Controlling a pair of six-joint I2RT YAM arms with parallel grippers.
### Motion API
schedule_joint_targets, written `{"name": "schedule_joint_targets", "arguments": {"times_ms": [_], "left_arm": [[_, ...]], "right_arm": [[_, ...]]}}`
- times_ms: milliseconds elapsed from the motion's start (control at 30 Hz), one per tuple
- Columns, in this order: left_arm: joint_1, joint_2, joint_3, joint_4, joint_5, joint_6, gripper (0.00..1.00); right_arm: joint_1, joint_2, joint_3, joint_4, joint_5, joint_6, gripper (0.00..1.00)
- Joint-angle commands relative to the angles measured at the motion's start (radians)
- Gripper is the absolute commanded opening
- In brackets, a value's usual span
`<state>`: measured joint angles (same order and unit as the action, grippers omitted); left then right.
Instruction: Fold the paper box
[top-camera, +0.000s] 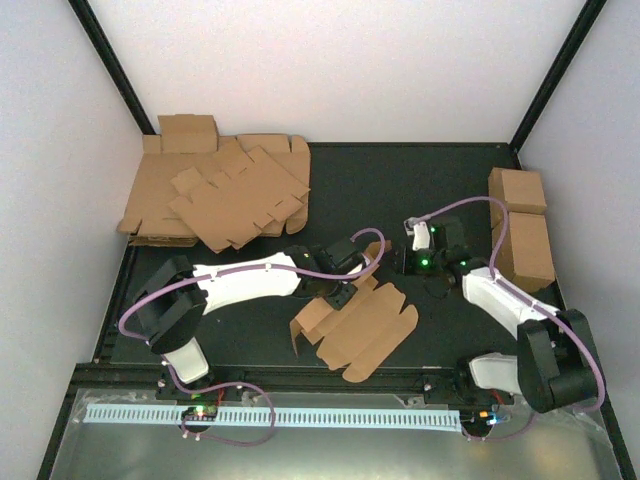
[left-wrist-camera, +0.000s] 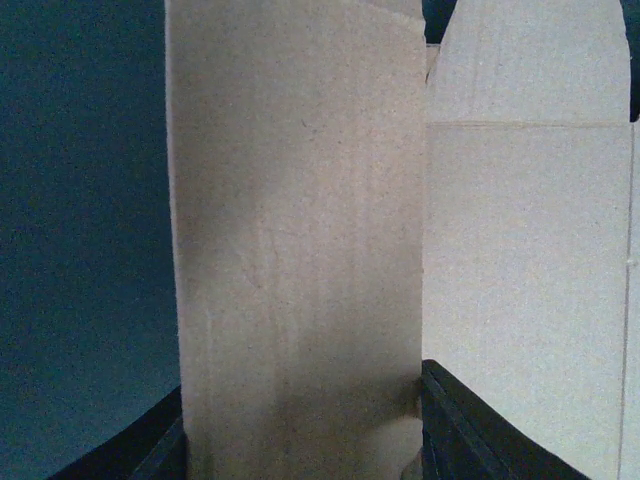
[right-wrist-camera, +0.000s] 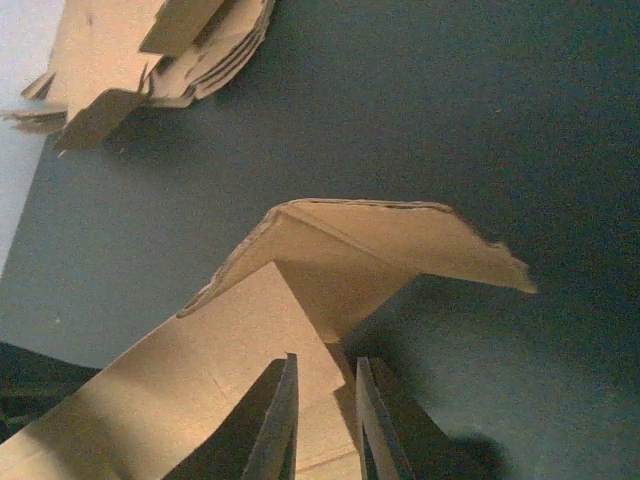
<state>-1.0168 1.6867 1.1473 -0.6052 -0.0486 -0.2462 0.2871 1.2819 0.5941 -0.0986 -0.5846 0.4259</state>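
Right up against the left wrist lens, a tall strip of the paper box (left-wrist-camera: 300, 230), a plain brown die-cut cardboard blank with flaps and rounded tabs, is filling the gap of the left pincer (left-wrist-camera: 305, 435). Its dark fingers (left-wrist-camera: 465, 425) are bracketing the panel's two edges and gripping it across its width. From above, the blank is lying half-opened on the dark matte table (top-camera: 440, 190), directly under and ahead of that pincer, with one creased wall standing up and the rest sprawling flat. Just ahead of the right pincer (right-wrist-camera: 325, 420) a flap is rising into a peaked fold. Those jaws are sitting nearly together with a slim gap, and I cannot tell whether they are pinching the sheet. I am judging this board light, stiff across its panels and bending only at the scored creases, matte and grippy yet easy to crush at the edges, so taking hold beside a crease looks wisest. Far ahead and left of the right pincer a heap of flat brown cardboard sheets (right-wrist-camera: 150, 50) is lying, and two blocky brown cardboard cuboids (top-camera: 522, 225) are sitting behind its wrist, out to the right.
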Motion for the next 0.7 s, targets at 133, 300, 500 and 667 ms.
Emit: {"name": "schedule_joint_targets", "arguments": {"times_ms": [133,300,500,667], "left_arm": [[-0.003,-0.019,0.015,-0.013,-0.034,0.039,0.47],[-0.002,-0.024,0.016,-0.006,0.001,0.053,0.47],[0.002,-0.025,0.023,-0.006,0.042,0.059,0.46],[0.017,-0.038,0.020,-0.013,0.075,0.071,0.46]], "right_arm": [[-0.005,-0.179,-0.076,0.092,0.184,-0.193,0.38],[-0.005,-0.210,-0.158,0.230,0.248,-0.223,0.57],[-0.002,-0.090,-0.097,0.290,0.286,-0.246,0.56],[0.003,0.027,-0.029,0.277,0.173,-0.296,0.64]]}}
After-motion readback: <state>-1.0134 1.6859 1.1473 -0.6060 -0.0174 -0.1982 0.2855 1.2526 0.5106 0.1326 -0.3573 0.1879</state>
